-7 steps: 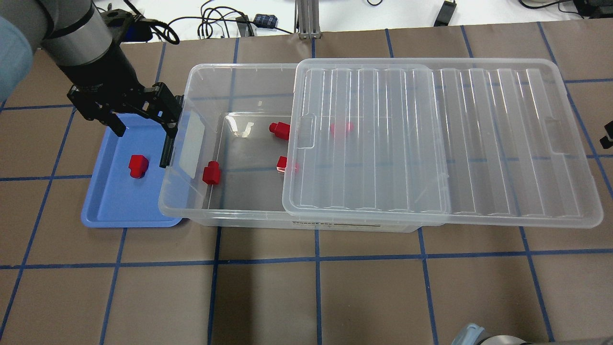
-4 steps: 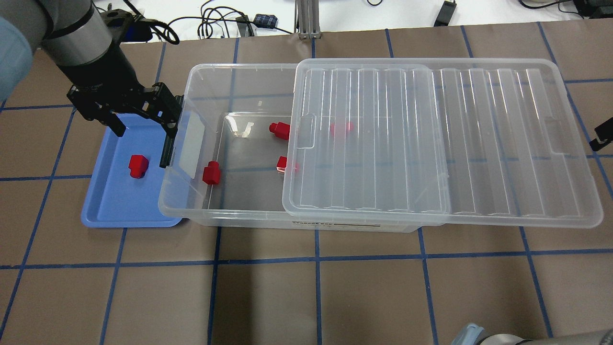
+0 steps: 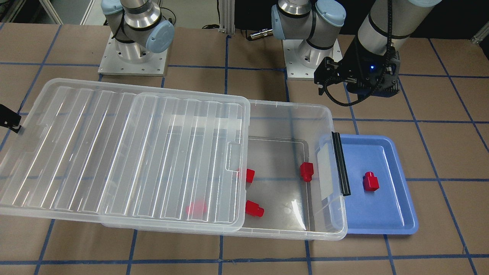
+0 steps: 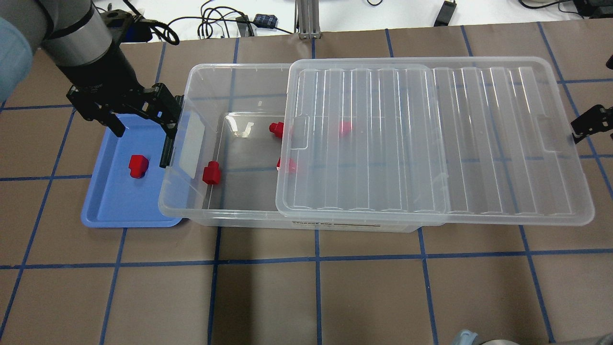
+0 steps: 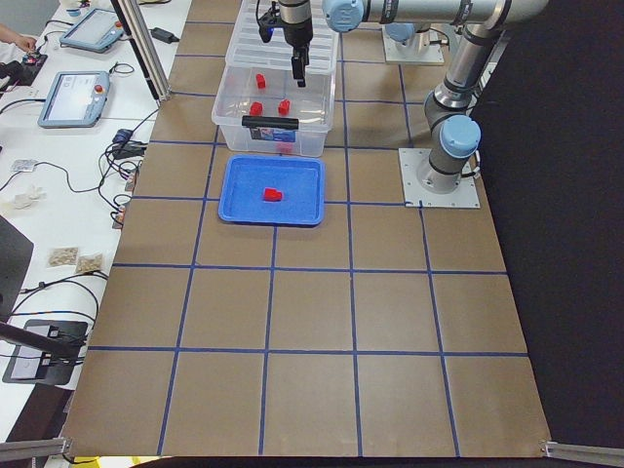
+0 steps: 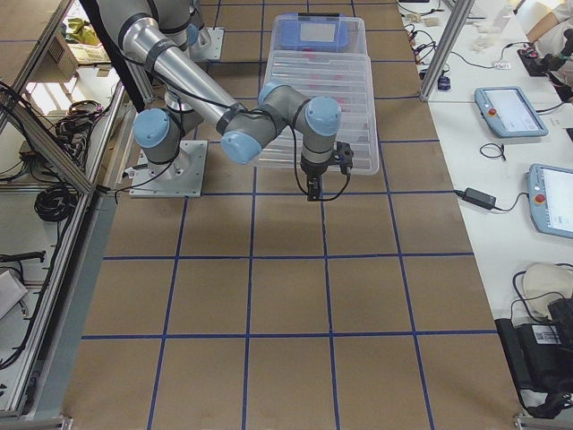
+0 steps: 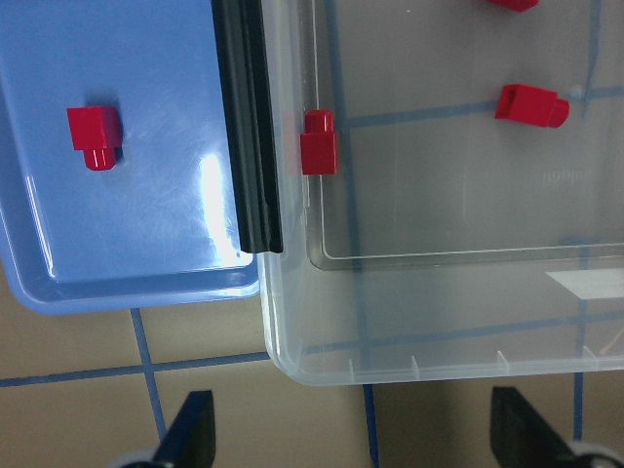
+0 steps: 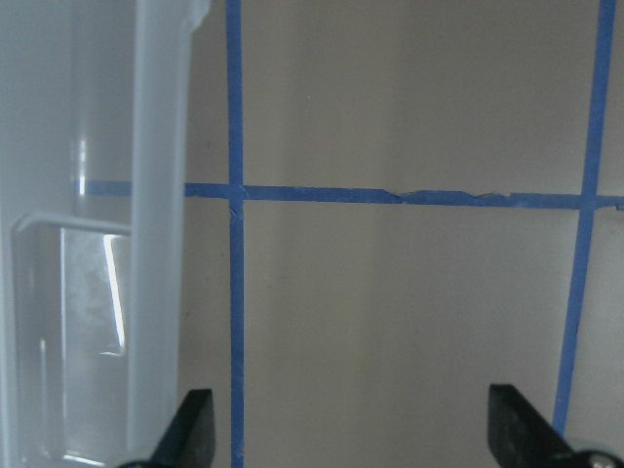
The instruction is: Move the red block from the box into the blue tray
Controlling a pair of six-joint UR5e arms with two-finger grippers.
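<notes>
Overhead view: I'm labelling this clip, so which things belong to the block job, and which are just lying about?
Job: red block in the blue tray; the box, its lid, the red blocks inside; left claw and right claw, both open.
Lying about: cables, black adapter, metal post at the far edge.

Red block (image 4: 138, 166): 1, lying in blue tray (image 4: 112, 203). Box (image 4: 230, 73): clear, lid partly covering, abutting tray.
</notes>
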